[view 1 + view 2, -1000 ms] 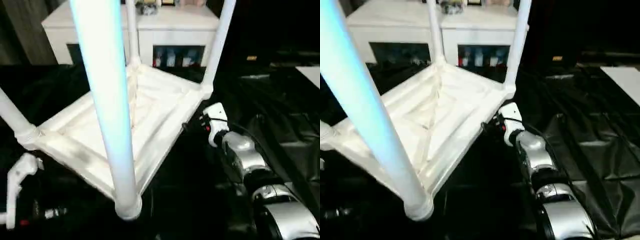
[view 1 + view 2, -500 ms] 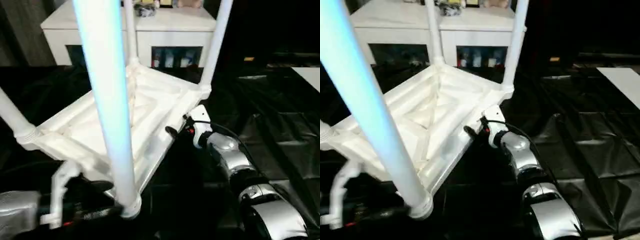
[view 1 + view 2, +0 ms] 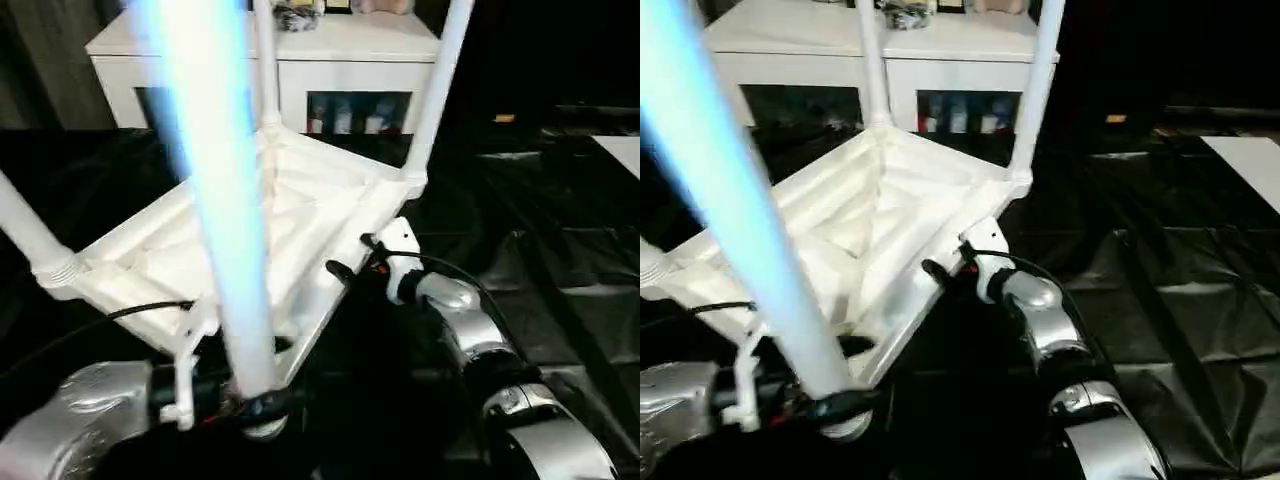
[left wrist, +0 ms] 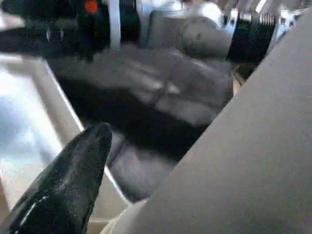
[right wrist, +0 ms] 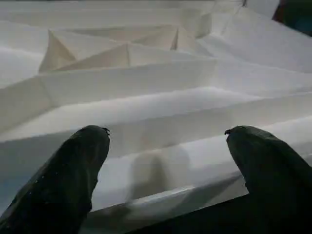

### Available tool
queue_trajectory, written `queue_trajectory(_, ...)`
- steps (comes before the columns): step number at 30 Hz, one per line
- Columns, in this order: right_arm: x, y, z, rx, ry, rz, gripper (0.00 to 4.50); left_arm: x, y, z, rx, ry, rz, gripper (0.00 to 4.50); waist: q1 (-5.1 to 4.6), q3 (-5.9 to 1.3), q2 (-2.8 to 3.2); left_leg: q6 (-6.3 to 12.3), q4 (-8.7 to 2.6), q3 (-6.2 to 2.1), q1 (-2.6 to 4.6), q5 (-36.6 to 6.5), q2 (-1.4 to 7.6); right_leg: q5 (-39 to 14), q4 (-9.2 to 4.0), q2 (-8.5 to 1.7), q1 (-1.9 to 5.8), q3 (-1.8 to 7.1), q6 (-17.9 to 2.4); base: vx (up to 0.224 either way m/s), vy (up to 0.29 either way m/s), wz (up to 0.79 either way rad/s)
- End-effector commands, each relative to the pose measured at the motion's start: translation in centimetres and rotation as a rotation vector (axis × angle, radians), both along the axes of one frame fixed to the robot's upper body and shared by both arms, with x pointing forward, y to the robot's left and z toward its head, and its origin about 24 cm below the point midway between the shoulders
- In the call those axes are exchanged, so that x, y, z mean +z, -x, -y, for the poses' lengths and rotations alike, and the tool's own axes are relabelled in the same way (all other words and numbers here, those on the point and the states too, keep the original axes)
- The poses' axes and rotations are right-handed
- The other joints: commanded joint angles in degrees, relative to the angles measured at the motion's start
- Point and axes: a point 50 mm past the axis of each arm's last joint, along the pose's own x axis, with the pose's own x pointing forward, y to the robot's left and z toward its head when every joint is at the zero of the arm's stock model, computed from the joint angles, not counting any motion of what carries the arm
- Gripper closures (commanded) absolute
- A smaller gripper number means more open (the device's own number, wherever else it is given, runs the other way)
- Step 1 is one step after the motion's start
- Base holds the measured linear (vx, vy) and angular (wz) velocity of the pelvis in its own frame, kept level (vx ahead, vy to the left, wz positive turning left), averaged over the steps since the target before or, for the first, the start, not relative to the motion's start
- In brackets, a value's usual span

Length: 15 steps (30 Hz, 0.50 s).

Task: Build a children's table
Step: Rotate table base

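The children's table stands upside down: its white ribbed tabletop (image 3: 300,215) faces up and four white legs rise from the corner sockets. The near leg (image 3: 215,200) towers in front of the head camera. My left gripper (image 3: 255,403) is open at that leg's base, one black finger (image 4: 68,180) beside the leg (image 4: 243,161); whether it touches the leg I cannot tell. My right gripper (image 3: 350,256) is open at the tabletop's right long edge, with its fingers (image 5: 73,165) spread in front of the rim (image 5: 161,146).
A white cabinet (image 3: 330,50) with glass doors stands behind the table. Crinkled black sheeting (image 3: 560,250) covers the floor around it. A white panel corner (image 3: 622,150) shows at the far right. My right forearm (image 4: 204,34) crosses the left wrist view.
My left arm has swung in from the lower left to the near leg's base. My right gripper has moved left and slightly back to the tabletop's edge. Both stayed open.
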Motion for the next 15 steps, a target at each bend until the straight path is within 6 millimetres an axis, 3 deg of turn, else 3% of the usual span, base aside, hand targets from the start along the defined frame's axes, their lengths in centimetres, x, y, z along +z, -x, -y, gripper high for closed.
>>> queue_trajectory(1, 0.6, -0.4, 1.3, -0.069, -0.019, 0.021, 0.14, 1.2, -1.5, -0.2, 0.102, 0.049, 0.101, 0.01, 0.04, -3.26, 1.01, -1.98, -5.26, -1.57, 1.69, -19.9, 3.07, -14.0, -3.38, -1.71, 1.70, 1.34, -12.7, 0.000, 0.000, 0.00)
queue_trajectory(3, 1.0, -0.6, 2.2, -0.114, -0.034, 0.031, 0.14, 2.2, -2.6, -0.8, 0.198, 0.115, 0.159, 0.01, 0.36, -3.19, 1.17, -2.60, -5.24, -1.65, 1.96, -21.4, 3.07, -16.2, -3.70, -1.71, 1.53, 1.30, -12.0, 0.000, 0.000, 0.00)
queue_trajectory(5, 1.1, -0.6, 2.7, -0.129, -0.035, 0.034, 0.14, 2.4, -2.8, -1.5, 0.217, 0.121, 0.167, 0.01, 0.46, -3.00, 0.91, -2.92, -5.30, -1.60, 2.04, -23.8, 2.97, -19.4, -4.02, -1.57, 1.23, 1.28, -10.9, 0.000, 0.000, 0.00)
queue_trajectory(6, 1.1, -0.6, 2.9, -0.131, -0.033, 0.035, 0.14, 2.4, -2.6, -2.0, 0.213, 0.111, 0.161, 0.01, 0.25, -2.72, 0.80, -3.18, -5.47, -1.89, 1.68, -25.8, 2.91, -23.5, -4.30, -1.68, 1.33, 1.15, -9.6, -0.063, -0.014, -0.02)
queue_trajectory(8, 1.2, -0.6, 3.2, -0.134, -0.027, 0.036, 0.14, 2.4, -2.5, -3.2, 0.221, 0.080, 0.161, 0.01, -0.08, -2.32, 0.79, -4.10, -5.28, -2.33, 2.23, -30.4, 2.73, -33.4, -5.41, -1.74, 0.47, 0.80, -6.2, -0.076, -0.023, -0.03)
queue_trajectory(11, 1.2, -0.6, 3.5, -0.139, -0.022, 0.039, 0.14, 2.9, -2.4, -4.9, 0.248, 0.071, 0.181, 0.01, -0.56, -1.86, 0.88, -4.75, -4.98, -2.85, 2.80, -34.2, 2.42, -41.6, -6.71, -1.58, -0.32, -0.05, -2.9, -0.101, -0.017, -0.03)
queue_trajectory(12, 1.2, -0.7, 3.6, -0.143, -0.018, 0.040, 0.14, 3.2, -2.3, -5.1, 0.244, 0.075, 0.183, 0.01, -1.05, -1.64, 1.17, -5.18, -5.14, -3.26, 3.03, -36.7, 2.45, -43.5, -7.35, -1.26, -0.12, -1.27, -1.7, -0.132, -0.004, -0.07)
queue_trajectory(13, 1.3, -0.7, 3.7, -0.147, -0.014, 0.040, 0.14, 3.5, -2.0, -5.2, 0.221, 0.074, 0.173, 0.01, -1.24, -1.29, 2.06, -5.79, -6.22, -3.40, 3.67, -41.7, 3.00, -41.2, -7.70, -0.27, 0.24, -3.52, -1.7, -0.125, 0.003, -0.10)
queue_trajectory(14, 1.3, -0.7, 3.8, -0.149, -0.015, 0.040, 0.14, 3.6, -1.8, -5.3, 0.204, 0.069, 0.163, 0.01, -0.65, -0.99, 3.31, -6.65, -10.39, -3.12, 0.81, -47.0, 4.71, -31.1, -2.38, 0.85, 4.04, -5.08, -3.7, -0.125, 0.003, -0.10)
queue_trajectory(15, 1.3, -0.8, 3.8, -0.151, -0.015, 0.039, 0.14, 3.6, -1.7, -5.3, 0.189, 0.057, 0.152, 0.01, 0.55, -0.77, 3.39, -7.02, -13.72, -1.89, -2.45, -50.3, 6.02, -22.6, 4.66, 1.26, 7.09, -5.63, -5.1, -0.158, 0.005, -0.02)
